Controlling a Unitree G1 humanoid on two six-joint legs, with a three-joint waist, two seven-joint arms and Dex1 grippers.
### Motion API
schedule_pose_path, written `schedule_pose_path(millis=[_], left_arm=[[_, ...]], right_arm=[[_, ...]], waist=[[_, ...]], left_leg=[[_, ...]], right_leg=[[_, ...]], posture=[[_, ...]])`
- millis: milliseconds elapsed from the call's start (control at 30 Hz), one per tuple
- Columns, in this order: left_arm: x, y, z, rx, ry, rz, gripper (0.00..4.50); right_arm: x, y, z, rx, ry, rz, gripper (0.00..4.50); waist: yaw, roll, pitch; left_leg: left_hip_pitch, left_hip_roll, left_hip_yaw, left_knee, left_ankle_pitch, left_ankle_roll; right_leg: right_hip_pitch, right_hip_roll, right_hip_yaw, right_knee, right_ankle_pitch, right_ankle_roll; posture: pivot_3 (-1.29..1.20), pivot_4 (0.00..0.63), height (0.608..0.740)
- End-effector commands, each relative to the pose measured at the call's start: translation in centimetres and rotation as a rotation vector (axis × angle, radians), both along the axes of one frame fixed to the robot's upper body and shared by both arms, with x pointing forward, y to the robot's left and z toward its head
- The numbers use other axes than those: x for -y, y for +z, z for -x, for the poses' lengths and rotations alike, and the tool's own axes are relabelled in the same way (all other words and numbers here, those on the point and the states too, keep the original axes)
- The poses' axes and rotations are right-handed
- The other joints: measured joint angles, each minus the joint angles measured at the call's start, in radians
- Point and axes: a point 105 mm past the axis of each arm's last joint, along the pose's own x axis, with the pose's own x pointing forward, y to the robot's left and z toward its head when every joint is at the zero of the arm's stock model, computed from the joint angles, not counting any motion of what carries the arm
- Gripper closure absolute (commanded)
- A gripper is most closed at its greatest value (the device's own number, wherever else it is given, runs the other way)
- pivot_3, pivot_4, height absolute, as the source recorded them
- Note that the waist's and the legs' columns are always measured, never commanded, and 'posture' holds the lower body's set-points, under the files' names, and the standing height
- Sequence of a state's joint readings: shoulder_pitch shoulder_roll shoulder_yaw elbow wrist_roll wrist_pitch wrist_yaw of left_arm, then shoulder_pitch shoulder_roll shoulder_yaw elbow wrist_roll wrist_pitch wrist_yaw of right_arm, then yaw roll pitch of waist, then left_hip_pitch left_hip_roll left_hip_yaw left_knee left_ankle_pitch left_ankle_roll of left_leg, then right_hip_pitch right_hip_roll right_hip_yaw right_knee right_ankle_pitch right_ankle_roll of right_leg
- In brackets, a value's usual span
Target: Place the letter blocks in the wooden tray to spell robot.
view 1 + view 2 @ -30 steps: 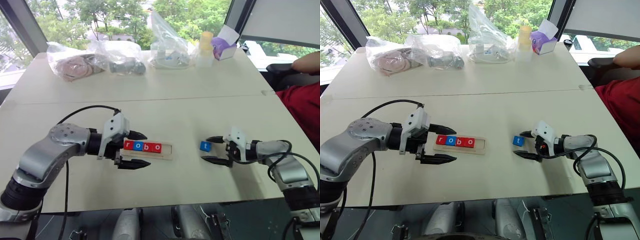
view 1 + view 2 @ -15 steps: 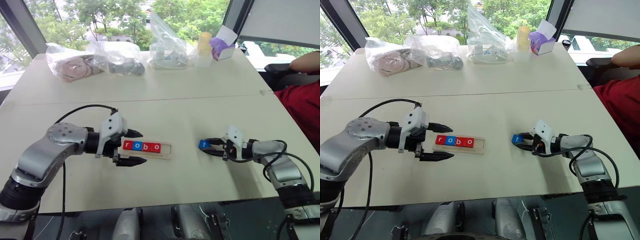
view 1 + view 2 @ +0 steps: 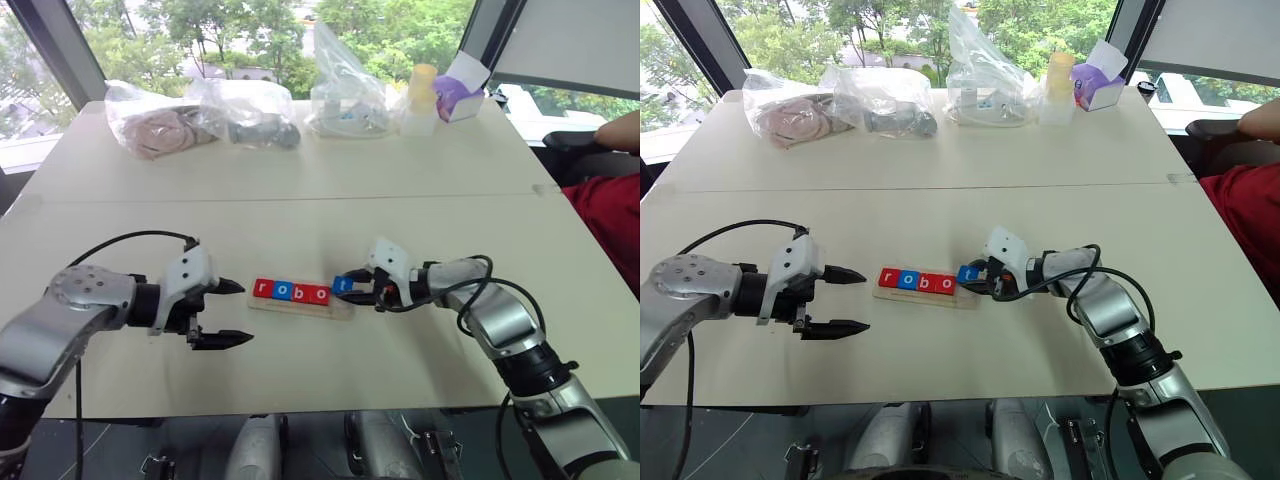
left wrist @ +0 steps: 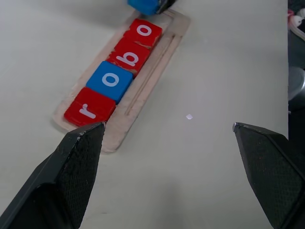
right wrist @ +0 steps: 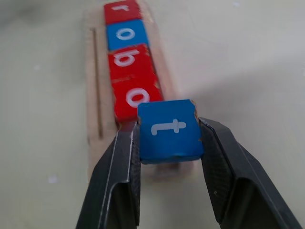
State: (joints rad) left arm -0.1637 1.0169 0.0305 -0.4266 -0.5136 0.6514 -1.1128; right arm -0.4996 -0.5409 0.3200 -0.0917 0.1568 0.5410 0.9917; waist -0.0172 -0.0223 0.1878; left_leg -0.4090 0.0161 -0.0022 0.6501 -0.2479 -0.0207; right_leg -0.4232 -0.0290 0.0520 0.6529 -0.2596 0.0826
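- The right gripper is clenched on the blue "t" block, one finger on each opposite side edge, so the lettered face stays up and readable.
- The "t" block hangs over the right end of the wooden tray, at the one slot not yet filled; whether its underside already touches the tray floor cannot be told from these views.
- This side grip leaves the block's bottom face free, which suits a straight lowering into the slot.
- Four letter blocks lie flat in the tray in one row: red "r", blue "o", red "b" and red "o". They sit against one long rim, leaving a bare strip along the other.
- Judgement: only the final placement remains; the "t" must square up with the last "o" before release.
- The left gripper stands released, jaws wide, a little above the table just off the tray's left end, apart from it and holding nothing, probably kept there to steady the tray if needed.
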Motion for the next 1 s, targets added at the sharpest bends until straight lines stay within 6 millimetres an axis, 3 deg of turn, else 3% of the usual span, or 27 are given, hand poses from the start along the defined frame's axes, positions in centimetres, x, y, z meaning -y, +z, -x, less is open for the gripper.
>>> schedule_pose_path(millis=[33,533,1000], left_arm=[[0.41,0.8,0.36,0.041,-0.005,0.011,0.0],[0.85,0.35,0.56,0.031,-0.001,0.017,0.0],[1.13,0.36,0.15,0.043,0.0,0.017,0.0]], right_arm=[[-0.59,0.75,0.36,0.047,0.063,0.019,3.32],[0.03,0.69,0.98,0.018,0.064,0.02,3.32],[-0.82,-0.04,0.69,0.023,0.076,0.019,3.32]], waist=[[-0.001,0.0,0.0],[-0.002,0.0,0.0],[-0.002,0.0,0.0]], left_leg=[[0.0,0.0,0.0,0.0,0.0,0.0],[0.0,0.0,0.0,0.0,0.0,0.0],[0.0,0.0,0.0,0.0,0.0,0.0]], right_leg=[[0.0,0.0,0.0,0.0,0.0,0.0],[0.0,0.001,0.0,0.0,0.001,0.002],[0.0,0.002,0.0,0.0,0.001,0.002]], posture=[[0.0,0.15,0.74],[0.0,0.15,0.74],[0.0,0.15,0.74]])
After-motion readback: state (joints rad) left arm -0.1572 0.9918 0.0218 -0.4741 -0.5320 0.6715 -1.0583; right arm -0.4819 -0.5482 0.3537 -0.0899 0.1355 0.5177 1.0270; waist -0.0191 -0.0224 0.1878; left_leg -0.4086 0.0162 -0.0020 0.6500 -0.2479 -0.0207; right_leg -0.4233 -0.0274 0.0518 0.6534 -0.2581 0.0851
